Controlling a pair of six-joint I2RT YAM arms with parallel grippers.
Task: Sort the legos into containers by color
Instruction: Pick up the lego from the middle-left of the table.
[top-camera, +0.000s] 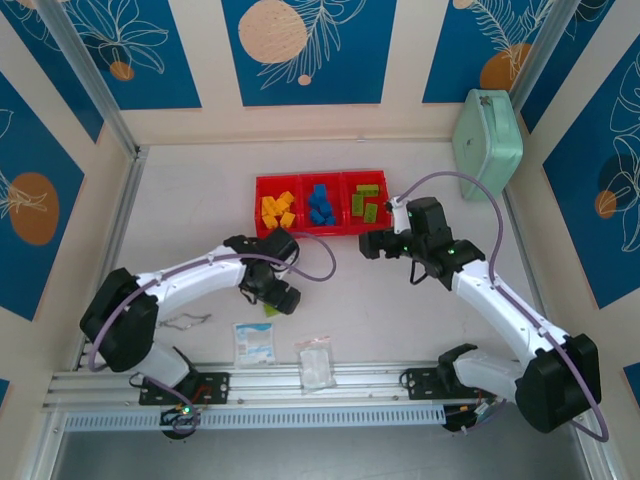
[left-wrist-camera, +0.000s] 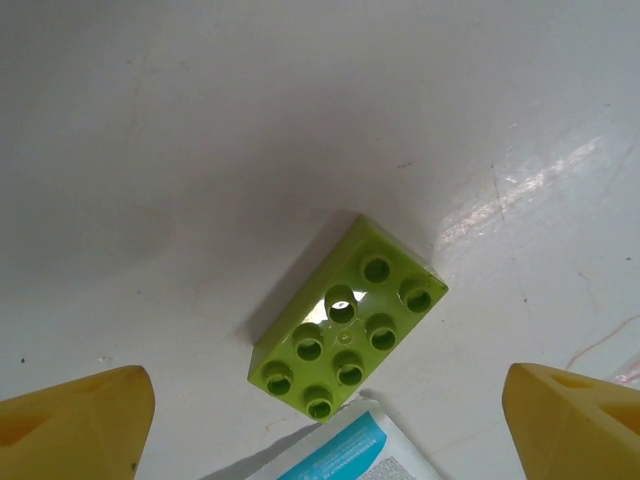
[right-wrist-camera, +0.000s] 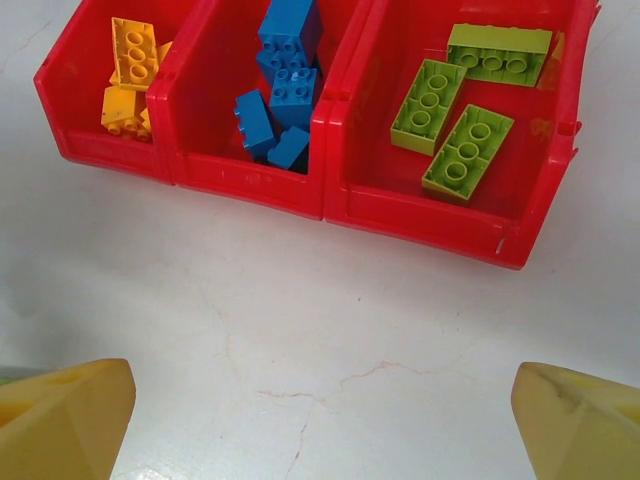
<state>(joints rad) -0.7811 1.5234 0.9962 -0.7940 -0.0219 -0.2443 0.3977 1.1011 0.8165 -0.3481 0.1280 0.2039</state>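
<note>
Packet (left-wrist-camera: 350, 452) touching loose green lego (left-wrist-camera: 345, 315) on counter (left-wrist-camera: 200, 120), between wide-open left fingers (left-wrist-camera: 80, 425). Right fingers (right-wrist-camera: 65, 415) wide, empty, near red tray (right-wrist-camera: 420, 215): yellow legos (right-wrist-camera: 130, 60) left box, blue ones (right-wrist-camera: 285, 80) middle, green ones (right-wrist-camera: 450, 110) right. Mint case (top-camera: 487, 140) beyond.

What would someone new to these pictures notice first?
The red tray at the far middle of the table, its compartments holding yellow bricks on the left, blue bricks in the middle and lime green bricks on the right. Then one stray lime green brick lying studs up on the table under the open left gripper.
</note>
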